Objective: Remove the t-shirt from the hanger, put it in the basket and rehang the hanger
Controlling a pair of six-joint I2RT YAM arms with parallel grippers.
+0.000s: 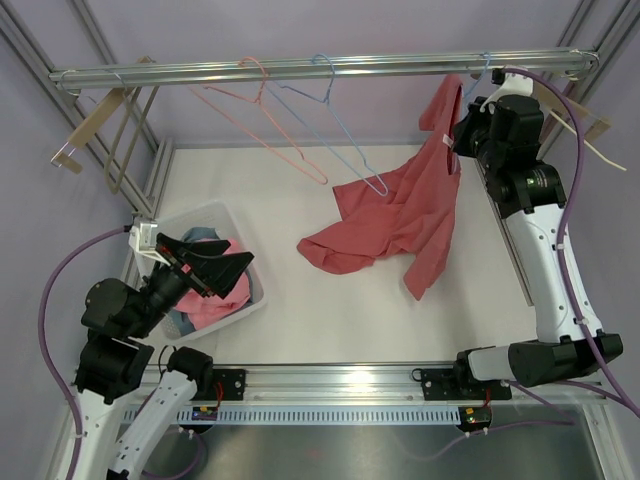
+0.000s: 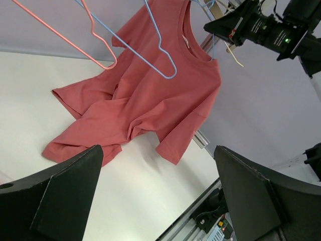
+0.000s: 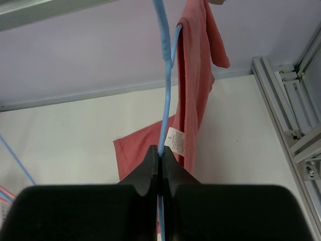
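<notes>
T-shirt [image 1: 400,215] hangs by its collar from blue hanger [image 3: 164,100] at upper right, hem pooled on table [image 1: 300,310]; right gripper [image 3: 159,160] pinches the hanger wire, left gripper [image 1: 210,258] spread wide lower left: brace wire, draw collar off sideways.

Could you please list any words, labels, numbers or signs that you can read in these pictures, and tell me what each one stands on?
No text can be read in any of the three views.
White tag on the t-shirt, beside the blue hanger: it carries faint print, too small and blurred to read.
</notes>
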